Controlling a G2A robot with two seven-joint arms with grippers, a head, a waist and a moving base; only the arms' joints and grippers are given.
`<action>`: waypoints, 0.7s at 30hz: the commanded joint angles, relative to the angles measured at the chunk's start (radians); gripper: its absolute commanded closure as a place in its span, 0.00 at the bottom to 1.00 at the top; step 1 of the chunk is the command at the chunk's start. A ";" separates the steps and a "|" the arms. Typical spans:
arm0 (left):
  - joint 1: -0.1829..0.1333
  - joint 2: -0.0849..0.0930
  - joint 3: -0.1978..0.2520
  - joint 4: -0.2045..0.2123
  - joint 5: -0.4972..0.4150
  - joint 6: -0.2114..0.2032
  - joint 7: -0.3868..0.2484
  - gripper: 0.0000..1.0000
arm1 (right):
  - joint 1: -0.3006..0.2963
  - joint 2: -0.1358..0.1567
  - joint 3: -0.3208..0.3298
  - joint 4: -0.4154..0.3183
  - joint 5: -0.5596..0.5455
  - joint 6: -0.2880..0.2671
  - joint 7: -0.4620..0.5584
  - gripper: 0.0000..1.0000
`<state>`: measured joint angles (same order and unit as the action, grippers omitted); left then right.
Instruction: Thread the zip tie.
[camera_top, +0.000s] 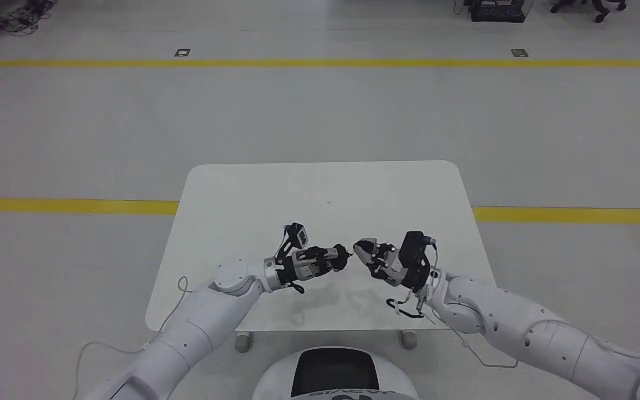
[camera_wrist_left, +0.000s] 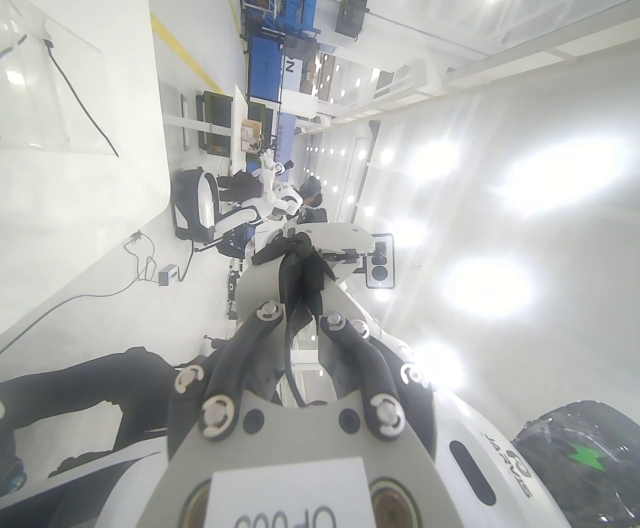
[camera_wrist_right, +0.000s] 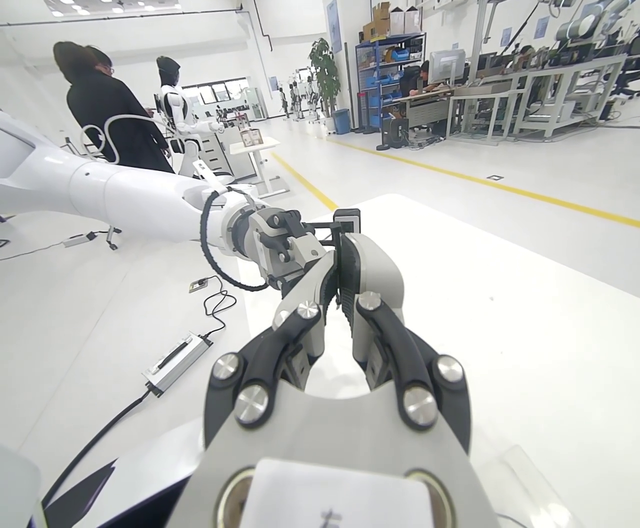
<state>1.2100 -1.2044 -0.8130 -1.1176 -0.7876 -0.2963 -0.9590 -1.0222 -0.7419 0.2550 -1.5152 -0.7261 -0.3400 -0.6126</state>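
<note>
**A:** What is the surface like, and the room?

**B:** A white desk (camera_top: 400, 190) with rounded corners stands on a pale floor (camera_top: 100, 130) crossed by yellow lines (camera_top: 320, 63). Beyond the desk, the right wrist camera takes in a blue shelf (camera_wrist_right: 387, 60), a potted plant (camera_wrist_right: 324, 65) and long workbenches (camera_wrist_right: 525, 90). A power strip (camera_wrist_right: 175, 357) lies on the floor beside the desk.

**A:** And the hands?

**B:** From above, the left hand (camera_top: 338, 256) and the right hand (camera_top: 362, 247) meet tip to tip over the desk's near half. The left wrist camera adds detail. The left hand (camera_wrist_left: 295, 270) is clenched on a thin black zip tie (camera_wrist_left: 295, 295), which runs back between its fingers, above the desk. The right hand (camera_wrist_right: 341, 260) has its fingers pressed together. Whether they pinch anything, I cannot tell.
</note>
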 joint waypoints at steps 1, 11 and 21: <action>0.000 0.000 0.000 0.000 0.000 -0.001 0.000 1.00 | 0.001 -0.001 -0.002 0.001 0.001 0.000 0.000 1.00; -0.001 -0.001 0.001 0.002 0.003 0.002 -0.003 1.00 | 0.009 -0.005 -0.014 0.007 0.005 0.000 -0.003 1.00; -0.006 -0.005 0.013 0.007 0.004 0.009 -0.015 1.00 | 0.012 -0.009 -0.022 0.007 0.006 0.000 -0.002 1.00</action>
<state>1.2047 -1.2093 -0.8005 -1.1114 -0.7824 -0.2869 -0.9739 -1.0110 -0.7502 0.2342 -1.5082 -0.7211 -0.3400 -0.6176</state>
